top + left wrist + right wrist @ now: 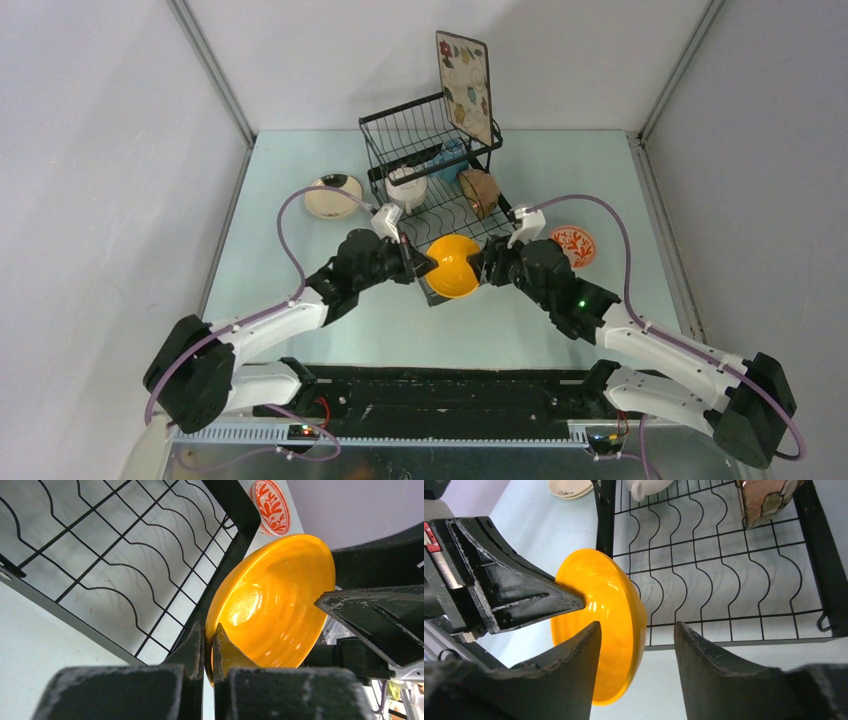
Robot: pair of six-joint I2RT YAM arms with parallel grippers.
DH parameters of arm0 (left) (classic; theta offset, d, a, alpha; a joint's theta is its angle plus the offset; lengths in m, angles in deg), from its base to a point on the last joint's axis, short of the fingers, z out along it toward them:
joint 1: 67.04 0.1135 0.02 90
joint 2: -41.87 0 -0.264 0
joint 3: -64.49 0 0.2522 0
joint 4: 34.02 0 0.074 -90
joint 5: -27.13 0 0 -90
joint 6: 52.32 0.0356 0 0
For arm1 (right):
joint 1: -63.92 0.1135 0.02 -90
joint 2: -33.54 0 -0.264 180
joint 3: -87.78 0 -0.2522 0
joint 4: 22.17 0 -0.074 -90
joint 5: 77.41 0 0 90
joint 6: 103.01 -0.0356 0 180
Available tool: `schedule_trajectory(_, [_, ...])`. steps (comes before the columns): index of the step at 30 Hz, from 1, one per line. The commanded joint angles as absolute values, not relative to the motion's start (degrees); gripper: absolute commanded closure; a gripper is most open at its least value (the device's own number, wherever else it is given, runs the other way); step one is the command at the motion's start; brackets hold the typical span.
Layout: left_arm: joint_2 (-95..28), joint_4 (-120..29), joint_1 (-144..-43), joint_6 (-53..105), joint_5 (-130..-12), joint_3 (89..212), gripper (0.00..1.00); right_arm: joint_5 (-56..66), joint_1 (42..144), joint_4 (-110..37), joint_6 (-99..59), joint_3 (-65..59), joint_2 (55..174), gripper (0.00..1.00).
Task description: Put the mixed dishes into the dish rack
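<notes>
- From above, we see the yellow bowl (452, 266) held open side up at the near rim of the dish rack (425, 130). It sits between the left gripper (418, 263) and the right gripper (487, 266). We cannot tell whether it touches the lower tray.
- Only the left wrist view shows us that the left claw is clenched. Its two fingers (192, 647) pinch the bowl's rim, one on each face.
- Only the right wrist view shows us that the right claw is released. Its fingers (569, 680) stand wide apart with the bowl's edge between them, and there is clear space on the rack side.
- The overhead view alone gives us the rack's load. The square cream floral plate (465, 85) stands upright at the raised basket's far right corner. The white two-handled cup (405, 187) and the brown bowl (480, 192) are on the lower tray. The blue mug (450, 160) is deeper in, partly hidden by wires.
- Also from above, the round cream plates (333, 196) lie on the table left of the rack. The red-patterned bowl (574, 246) lies on the right, and both are apart from the rack.
- The wrist views show us the tray's wavy wires close up.
- The table (560, 165) is pale blue-green, and plain grey-white walls (100, 150) close it in on three sides.
</notes>
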State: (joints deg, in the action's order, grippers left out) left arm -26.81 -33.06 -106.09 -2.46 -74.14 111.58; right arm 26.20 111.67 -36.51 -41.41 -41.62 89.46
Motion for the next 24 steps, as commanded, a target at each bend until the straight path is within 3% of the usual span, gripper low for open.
schedule_trajectory(1, [-24.5,-29.2,-104.1,-3.8,-77.5,111.2,1.00,22.4,109.8,-34.0,-40.7,-41.2,88.9,0.37])
schedule_trajectory(4, [-23.9,-29.6,-102.5,-4.1,-79.0,110.9,1.00,19.5,107.6,-33.9,-40.3,-41.3,87.4,0.17])
schedule_trajectory(5, [-23.8,-29.7,-102.2,-4.1,-80.0,110.9,1.00,16.8,106.4,-33.7,-39.8,-41.7,87.1,0.05])
schedule_trajectory(7, [-23.5,-29.9,-101.2,-4.3,-81.5,110.9,1.00,13.0,104.0,-33.2,-40.0,-42.6,85.6,0.01])
schedule_trajectory(14, [-21.0,-29.0,-97.9,-5.3,-86.6,110.3,1.00,-7.6,91.9,-27.2,-44.3,-47.1,80.8,0.00])
schedule_trajectory(24, [-22.0,-20.8,-96.4,-11.2,-93.5,110.7,1.00,-13.7,88.2,-22.0,-49.7,-48.2,81.3,0.00])
